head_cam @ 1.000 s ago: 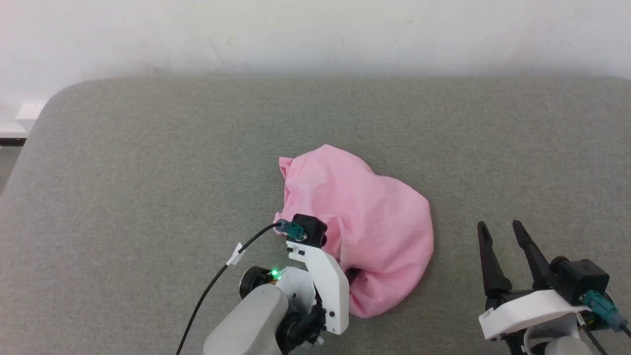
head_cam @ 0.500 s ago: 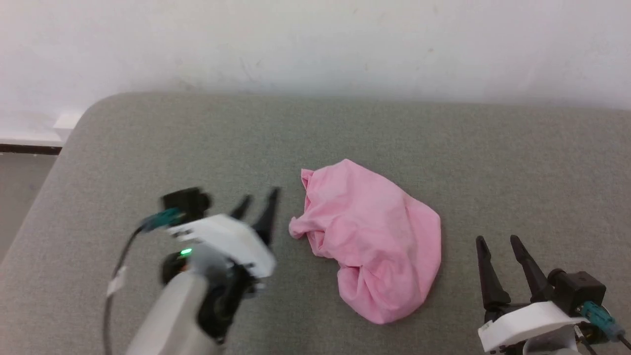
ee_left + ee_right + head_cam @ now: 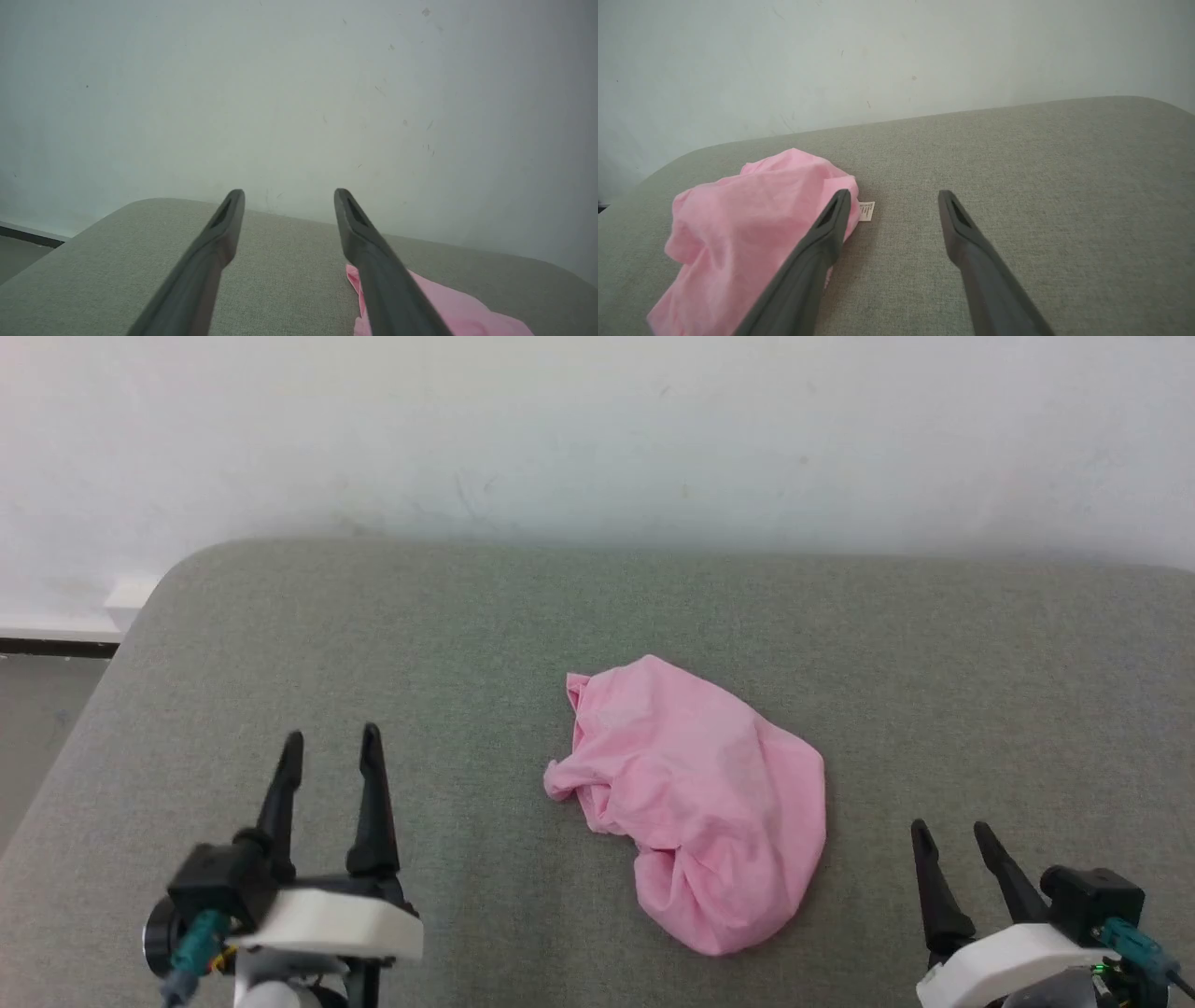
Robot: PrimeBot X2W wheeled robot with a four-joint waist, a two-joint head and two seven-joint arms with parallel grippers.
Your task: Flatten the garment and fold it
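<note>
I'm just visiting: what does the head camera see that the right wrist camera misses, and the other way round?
Head view, not the right wrist view: the left gripper, open, to the left of the garment, and the garment's whole outline.
Right wrist view, not the head view: a small white tag at the garment's edge, lying on the grey cushion.
Both: the crumpled pink garment, the cushion, the white wall, and the open right gripper, which the head view shows apart from the cloth.
</note>
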